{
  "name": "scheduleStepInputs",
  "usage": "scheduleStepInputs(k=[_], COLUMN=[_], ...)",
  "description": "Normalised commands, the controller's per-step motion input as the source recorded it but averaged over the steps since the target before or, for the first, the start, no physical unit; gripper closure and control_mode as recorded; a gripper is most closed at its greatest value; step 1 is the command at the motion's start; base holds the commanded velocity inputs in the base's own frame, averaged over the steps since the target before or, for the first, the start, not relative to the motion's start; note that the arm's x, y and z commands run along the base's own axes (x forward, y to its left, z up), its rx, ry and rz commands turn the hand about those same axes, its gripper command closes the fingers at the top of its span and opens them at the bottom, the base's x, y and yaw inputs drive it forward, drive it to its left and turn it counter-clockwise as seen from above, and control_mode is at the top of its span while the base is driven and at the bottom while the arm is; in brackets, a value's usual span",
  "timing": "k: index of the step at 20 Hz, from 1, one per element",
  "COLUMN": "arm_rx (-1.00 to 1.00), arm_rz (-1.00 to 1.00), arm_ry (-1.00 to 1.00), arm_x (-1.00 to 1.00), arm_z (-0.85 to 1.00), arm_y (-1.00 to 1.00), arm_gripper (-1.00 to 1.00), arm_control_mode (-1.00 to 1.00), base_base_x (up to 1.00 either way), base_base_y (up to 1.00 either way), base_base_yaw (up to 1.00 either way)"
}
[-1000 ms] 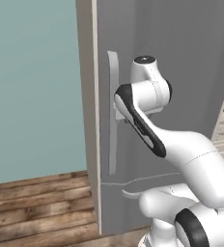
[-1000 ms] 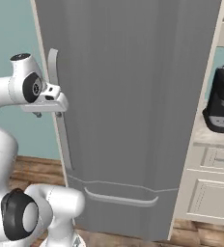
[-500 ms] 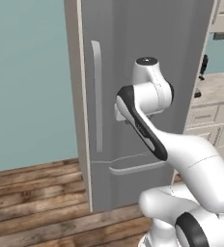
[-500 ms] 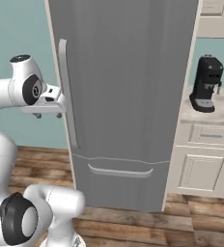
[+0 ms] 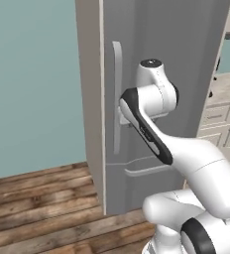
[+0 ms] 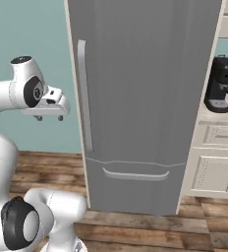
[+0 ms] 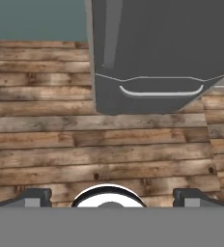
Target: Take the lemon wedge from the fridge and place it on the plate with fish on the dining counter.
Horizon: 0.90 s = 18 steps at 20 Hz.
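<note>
Fridge (image 6: 145, 98) upright — handle (image 6: 84, 96) vertical

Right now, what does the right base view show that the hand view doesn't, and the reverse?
Right base view alone: the end effector held apart from the fridge, left of its long vertical handle, plus a black coffee machine on the counter to the fridge's right, over white cabinets.

Hand view alone: a wide stretch of wooden plank floor in front of the fridge.

Both: the closed grey fridge and its curved drawer handle.
</note>
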Motion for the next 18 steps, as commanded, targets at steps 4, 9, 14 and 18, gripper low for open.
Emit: scheduleStepInputs(k=[4,9,14,18], arm_rx=[0.00,0.00,0.00,0.00], arm_rz=[0.00,0.00,0.00,0.00], arm_ry=[0.00,0.00,0.00,0.00], arm_x=[0.00,0.00,0.00,0.00], arm_z=[0.00,0.00,0.00,0.00], arm_y=[0.00,0.00,0.00,0.00], arm_gripper=[-1.00,-1.00,-1.00,-1.00], arm_control_mode=[1.00,1.00,1.00,1.00], base_base_x=[0.13,0.27,0.03,-0.06], base_base_y=[0.10,-0.02,-0.23,-0.60], base_base_yaw=[0.00,0.03,0.01,0.00])
